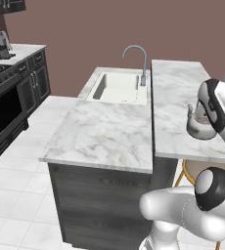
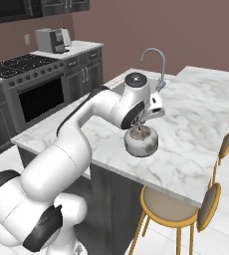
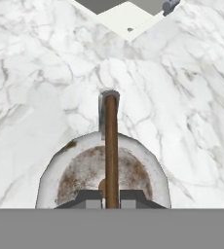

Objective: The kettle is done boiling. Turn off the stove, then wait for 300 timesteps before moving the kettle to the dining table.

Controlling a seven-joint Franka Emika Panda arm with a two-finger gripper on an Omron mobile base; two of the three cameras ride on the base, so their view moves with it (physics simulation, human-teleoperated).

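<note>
Kettle hung over the dining table, its brown handle pinched between the closed gripper tips; sink lay toward twelve o'clock. Delivery looked nearly finished; next should come lowering it flat, then releasing.

White-grey marble dining table, kettle low over it

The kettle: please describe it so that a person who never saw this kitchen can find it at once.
Find the dark island with the sink; its raised long white-grey marble dining table runs beside it. Over the near end of that slab is the small squat silvery-white kettle, its thin brown arched wire handle pinched in the white arm's gripper. Nothing else there is rounded and metallic.
</note>
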